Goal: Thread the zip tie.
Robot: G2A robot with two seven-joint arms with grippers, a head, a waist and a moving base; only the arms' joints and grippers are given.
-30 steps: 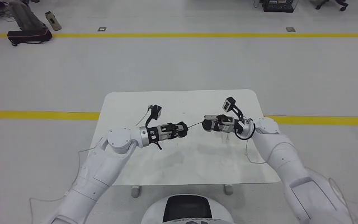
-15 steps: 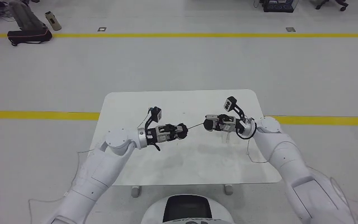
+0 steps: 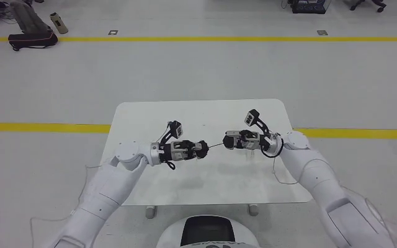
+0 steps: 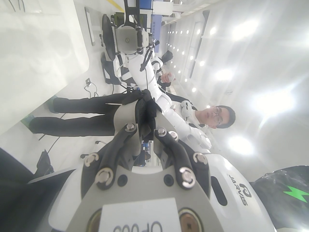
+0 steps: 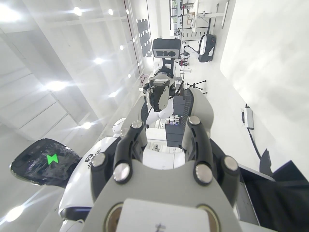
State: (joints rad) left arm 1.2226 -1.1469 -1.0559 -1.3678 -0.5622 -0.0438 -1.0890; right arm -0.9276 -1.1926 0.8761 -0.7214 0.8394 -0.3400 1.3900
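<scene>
A thin black zip tie (image 3: 214, 145) stretches in the air between my two grippers above the middle of the white table (image 3: 186, 111). My left gripper (image 3: 201, 149) is shut on one end of it; in the left wrist view its fingers (image 4: 125, 114) are pressed together on a dark piece. My right gripper (image 3: 227, 141) faces it a short way off. In the right wrist view the right gripper (image 5: 166, 107) stands open, and the zip tie (image 5: 150, 112) hangs from the far left gripper (image 5: 157, 98) towards one right finger (image 5: 142, 112).
Both grippers are held above the table's middle, well inside its edges. A thin light cable (image 3: 279, 170) trails over the table near the right forearm. A black bag (image 3: 31, 37) lies on the floor far off at the back left.
Both grippers have shifted slightly towards the robot's body, and the left wrist has turned. The zip tie still spans the gap between them.
</scene>
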